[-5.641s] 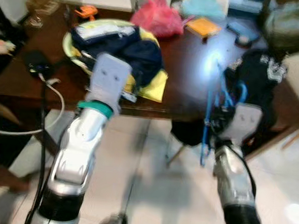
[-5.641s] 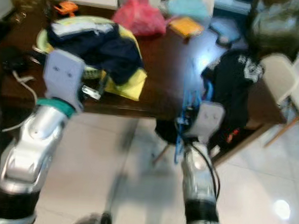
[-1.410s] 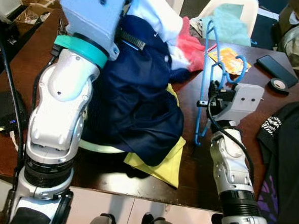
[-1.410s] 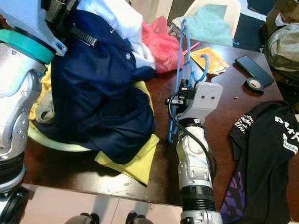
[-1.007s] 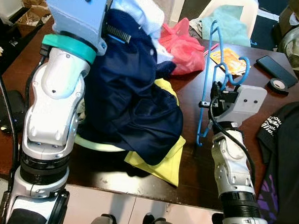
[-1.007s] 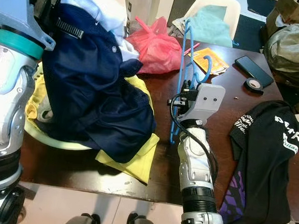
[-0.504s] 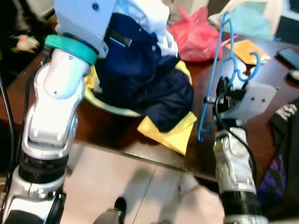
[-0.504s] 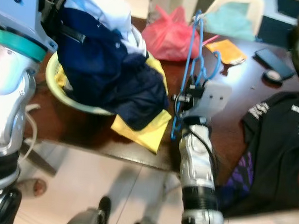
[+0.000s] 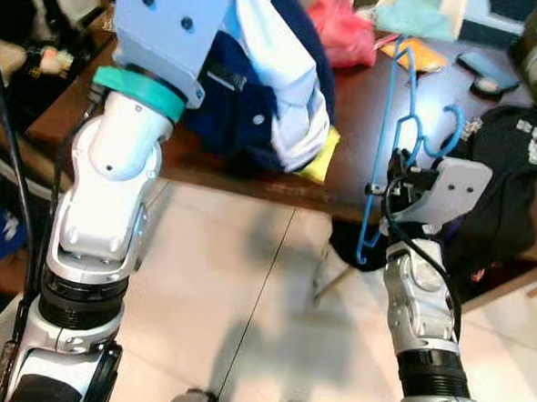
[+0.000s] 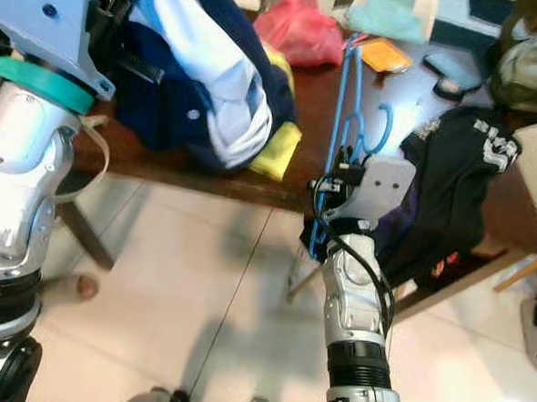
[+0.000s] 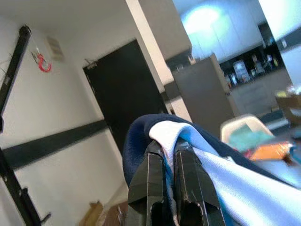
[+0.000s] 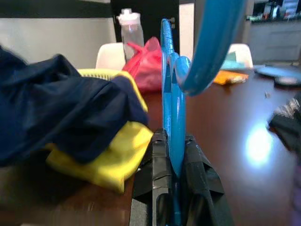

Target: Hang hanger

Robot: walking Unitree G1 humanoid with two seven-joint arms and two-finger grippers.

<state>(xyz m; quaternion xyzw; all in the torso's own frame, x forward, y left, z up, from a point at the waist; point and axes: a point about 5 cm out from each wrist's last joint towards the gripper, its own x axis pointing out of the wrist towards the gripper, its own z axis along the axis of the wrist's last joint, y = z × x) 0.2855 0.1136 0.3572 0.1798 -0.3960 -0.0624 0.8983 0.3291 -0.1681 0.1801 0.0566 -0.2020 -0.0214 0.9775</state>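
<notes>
A blue plastic hanger stands upright in front of the dark table, its hook curling right. My right gripper is shut on its lower part, at about the height of the table's edge. My left arm is raised high on the left, and my left gripper is shut on a navy and white garment. The garment hangs down from it over the table's near edge.
A yellow cloth lies at the table's edge under the garment. A red bag, an orange packet and a phone lie further back. A black T-shirt drapes over the right corner, beside a white chair. Tiled floor lies below.
The whole view has pulled back from the table, so more floor shows. The navy and white garment now hangs freer from my raised left gripper. The hanger stays in my right gripper.
</notes>
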